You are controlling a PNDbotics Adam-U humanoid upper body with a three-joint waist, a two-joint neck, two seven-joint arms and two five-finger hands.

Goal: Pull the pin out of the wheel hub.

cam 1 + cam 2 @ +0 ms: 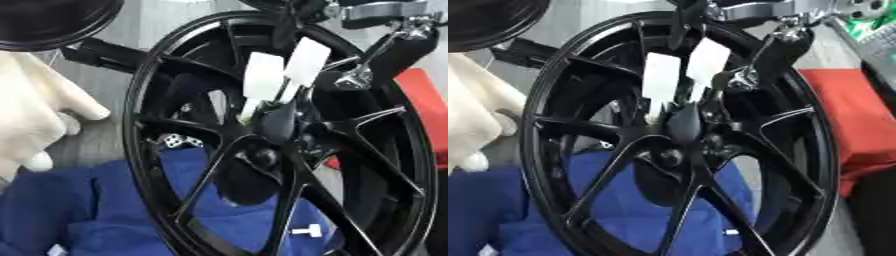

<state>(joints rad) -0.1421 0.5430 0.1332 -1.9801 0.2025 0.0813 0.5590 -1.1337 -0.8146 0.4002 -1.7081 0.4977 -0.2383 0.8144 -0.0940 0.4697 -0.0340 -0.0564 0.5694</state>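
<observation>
At the far left, a large cream-white gloved shape [35, 110] fills the edge of the view, with rounded finger-like lobes pointing right and down. It seems to be the left hand, though that is not certain; the lobes look relaxed and spread, not curled around anything. Above it, in the upper left corner, is the curved edge of a round black object [52, 22].

Below the glove, a blue cloth [79, 210] covers the lower left and runs under the wheel.

The middle of the view is taken up by a black wheel [562, 125], standing nearly upright and tilted, with thin spokes running from the rim to the hub [267, 157] at its centre. Through the lower spokes a small white T-shaped piece [308, 230] lies on the blue cloth.

Just above the hub, the right hand [677, 75] reaches down from the top of the view. Two pins with flat white heads stand side by side in the hub. Below each head is a pale, slim stem [248, 111], at the hub's upper edge. Whether the hand is in contact with either pin, pinching it, is hard to make out.

Silver joints and black links of the right arm [385, 42] show at the upper right. Behind the wheel on the right is a red surface [850, 115].
</observation>
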